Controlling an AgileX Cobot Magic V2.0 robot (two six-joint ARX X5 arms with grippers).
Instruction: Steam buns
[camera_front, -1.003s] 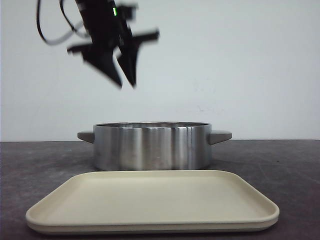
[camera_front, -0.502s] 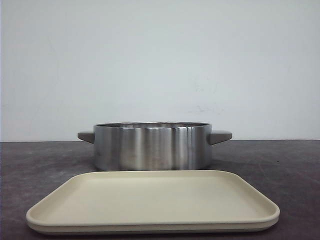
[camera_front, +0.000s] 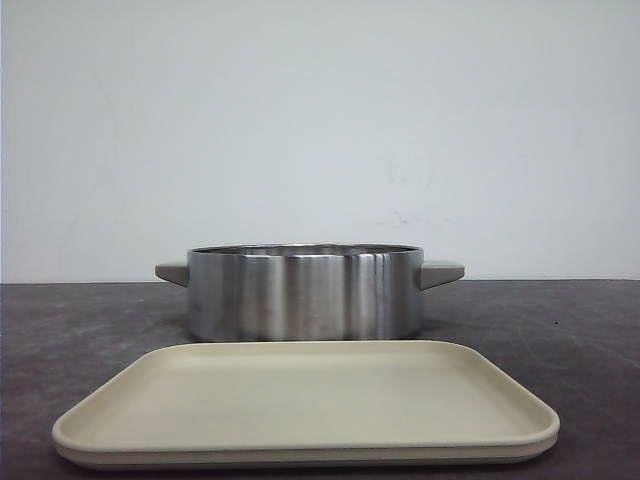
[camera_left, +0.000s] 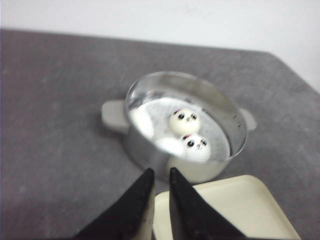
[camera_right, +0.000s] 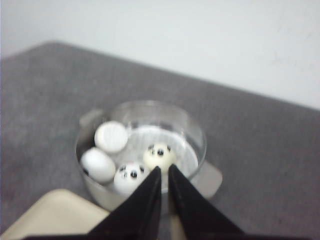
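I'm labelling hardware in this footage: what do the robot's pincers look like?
Only the fingers show, in the wrist views. The left pincer and the right pincer each have two matte black, wedge-shaped fingers tapering to points. No cables or markings are visible.

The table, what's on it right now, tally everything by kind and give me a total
Panda buns: 4, all inside the pot
Steel pot with two grey handles: 1
Cream tray, nothing on it: 1
Total: 6 things
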